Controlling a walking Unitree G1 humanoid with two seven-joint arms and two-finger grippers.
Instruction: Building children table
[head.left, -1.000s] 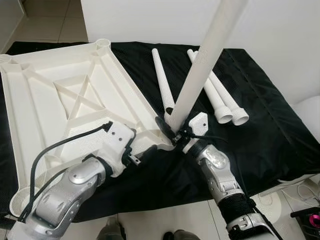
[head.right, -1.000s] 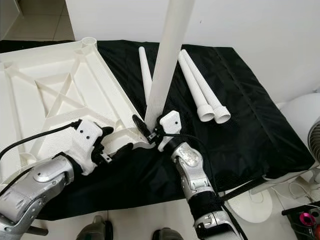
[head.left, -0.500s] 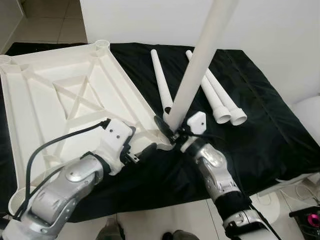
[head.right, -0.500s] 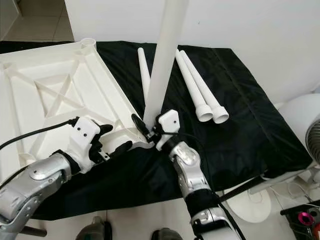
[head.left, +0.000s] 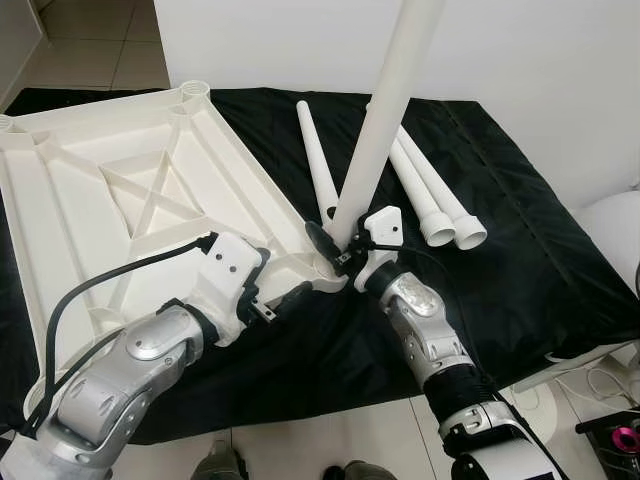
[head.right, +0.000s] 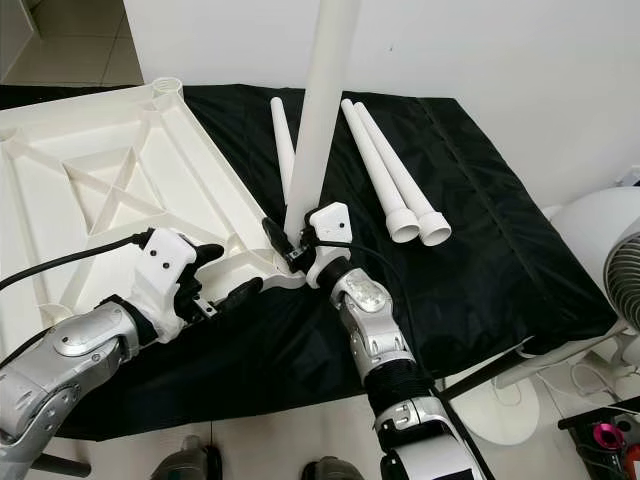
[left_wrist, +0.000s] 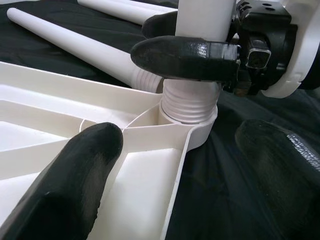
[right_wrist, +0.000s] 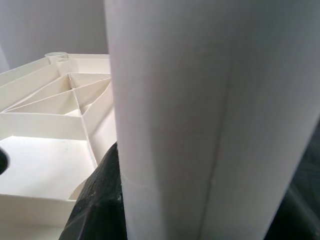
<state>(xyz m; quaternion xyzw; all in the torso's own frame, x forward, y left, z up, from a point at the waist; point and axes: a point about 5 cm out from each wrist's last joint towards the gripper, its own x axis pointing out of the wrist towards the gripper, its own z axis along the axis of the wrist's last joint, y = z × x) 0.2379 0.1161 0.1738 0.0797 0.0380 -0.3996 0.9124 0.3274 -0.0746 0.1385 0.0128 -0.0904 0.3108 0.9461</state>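
The white tabletop (head.left: 130, 190) lies upside down on a black cloth (head.left: 520, 250). A white leg (head.left: 385, 120) stands nearly upright in its near right corner socket, and its threaded end (left_wrist: 187, 102) sits in the socket ring. My right gripper (head.left: 335, 245) is shut on the leg just above the thread; the leg (right_wrist: 200, 120) is close up in the right wrist view. My left gripper (left_wrist: 175, 175) is open astride that corner, one finger (left_wrist: 75, 190) above the ribs inside and the other above the cloth outside. Three loose legs lie beyond: one (head.left: 315, 150) alone, two (head.left: 430, 190) side by side.
The cloth-covered surface ends at its front edge just below my arms, with tiled floor beneath. A white fan (head.right: 600, 250) stands off the right side with cables on the floor by it. A white wall runs behind.
The leg in my right gripper has tipped closer to upright, with its base still at the corner socket. The left gripper stays at the corner. The view has shifted slightly.
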